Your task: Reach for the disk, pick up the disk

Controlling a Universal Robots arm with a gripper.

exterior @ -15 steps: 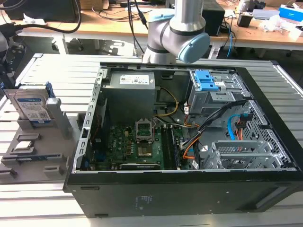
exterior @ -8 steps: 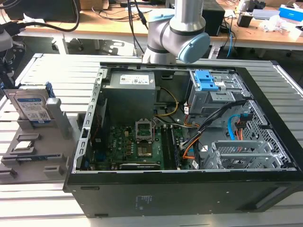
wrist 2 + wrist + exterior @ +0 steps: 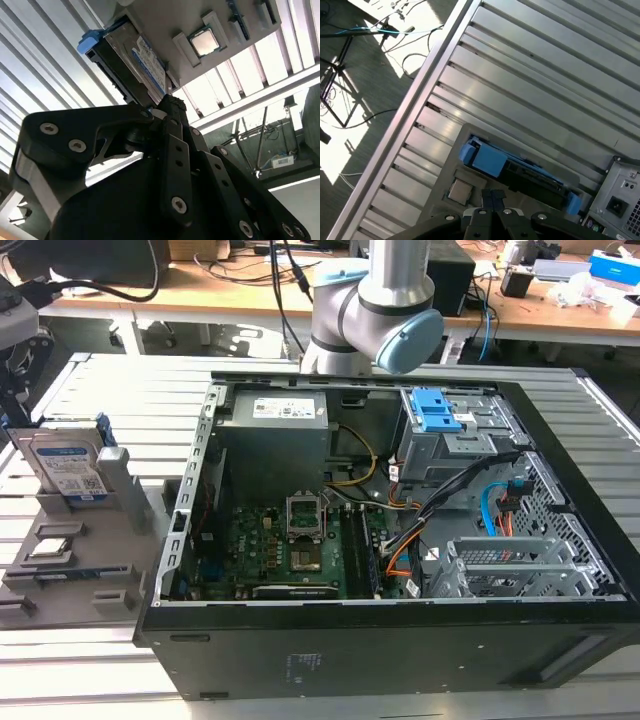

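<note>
The disk [image 3: 65, 465] stands on edge in a slot of a grey holder [image 3: 95, 585] on the exterior view's left: a silver body with a white-and-blue label and a bright blue bracket. In the second wrist view the disk [image 3: 131, 62] shows its label just beyond my gripper [image 3: 169, 102]. The first wrist view sees the disk [image 3: 532, 179] edge-on, with its blue tab up, past the gripper [image 3: 494, 196]. The black fingers are pressed together with nothing between them, and there is still a gap to the disk.
A small square processor chip [image 3: 50, 548] lies on the holder beside the disk, also visible as the chip [image 3: 205, 41] and the chip [image 3: 461, 190]. An open computer case [image 3: 560, 490] sits on the slatted metal table [image 3: 130, 390]. The arm [image 3: 375, 300] rises behind the case.
</note>
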